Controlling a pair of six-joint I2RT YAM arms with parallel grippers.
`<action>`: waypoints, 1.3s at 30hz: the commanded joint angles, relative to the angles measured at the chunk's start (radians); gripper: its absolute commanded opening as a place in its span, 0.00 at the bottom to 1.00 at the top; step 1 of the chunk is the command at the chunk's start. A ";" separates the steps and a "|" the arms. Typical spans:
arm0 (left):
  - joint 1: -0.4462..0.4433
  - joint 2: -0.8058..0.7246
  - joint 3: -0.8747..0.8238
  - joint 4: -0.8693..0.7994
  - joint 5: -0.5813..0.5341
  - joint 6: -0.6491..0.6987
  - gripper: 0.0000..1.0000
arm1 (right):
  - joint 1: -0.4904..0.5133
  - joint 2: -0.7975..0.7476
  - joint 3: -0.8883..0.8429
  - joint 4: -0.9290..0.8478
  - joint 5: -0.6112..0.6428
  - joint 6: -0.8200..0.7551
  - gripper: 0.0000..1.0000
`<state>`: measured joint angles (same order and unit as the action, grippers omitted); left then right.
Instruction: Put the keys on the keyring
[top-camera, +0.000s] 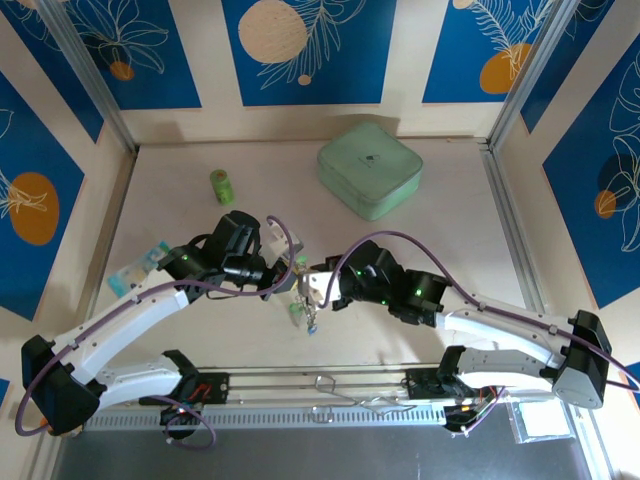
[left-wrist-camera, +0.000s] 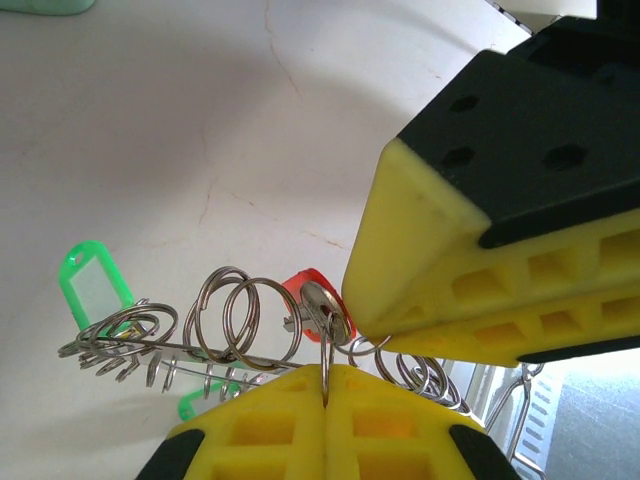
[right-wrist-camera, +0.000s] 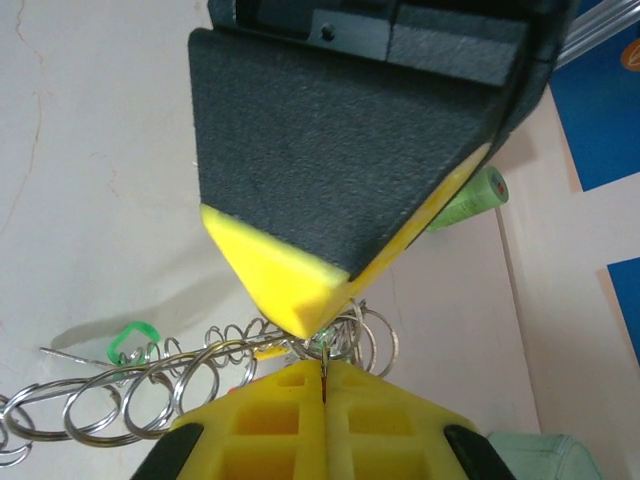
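Observation:
The keyring (left-wrist-camera: 215, 352), a silvery wire with many small loops, hangs above the table between my two grippers and also shows as the keyring (top-camera: 303, 298) and the keyring (right-wrist-camera: 150, 385). A key with a red tag (left-wrist-camera: 318, 305) hangs from a thin split ring. My left gripper (left-wrist-camera: 326, 388) is shut on that split ring. Pale green tags (left-wrist-camera: 95, 290) dangle from the ring's far end. My right gripper (right-wrist-camera: 325, 385) is shut on a thin loop of the keyring, tip to tip with my left gripper (top-camera: 283, 283). In the top view my right gripper (top-camera: 322, 290) comes in from the right.
A green cylinder (top-camera: 221, 186) stands at the back left and a large pale green box (top-camera: 369, 170) at the back middle. A small printed packet (top-camera: 140, 265) lies at the left. A metal rail with hooks (top-camera: 330, 385) runs along the near edge.

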<state>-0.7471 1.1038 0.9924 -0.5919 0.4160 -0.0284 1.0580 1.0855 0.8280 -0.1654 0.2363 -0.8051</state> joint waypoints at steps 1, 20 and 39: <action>-0.006 -0.001 0.040 0.042 -0.015 -0.012 0.00 | 0.015 0.009 -0.001 -0.026 -0.014 -0.017 0.00; -0.011 -0.227 -0.349 0.630 0.062 0.329 0.00 | -0.248 -0.177 -0.063 -0.087 -0.481 0.345 0.31; -0.012 -0.180 -0.426 0.796 0.259 0.505 0.00 | -0.221 -0.077 -0.023 -0.046 -0.506 0.363 0.22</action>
<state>-0.7494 0.9318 0.5690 0.1421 0.6231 0.4549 0.8272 0.9977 0.7769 -0.1989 -0.2661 -0.4408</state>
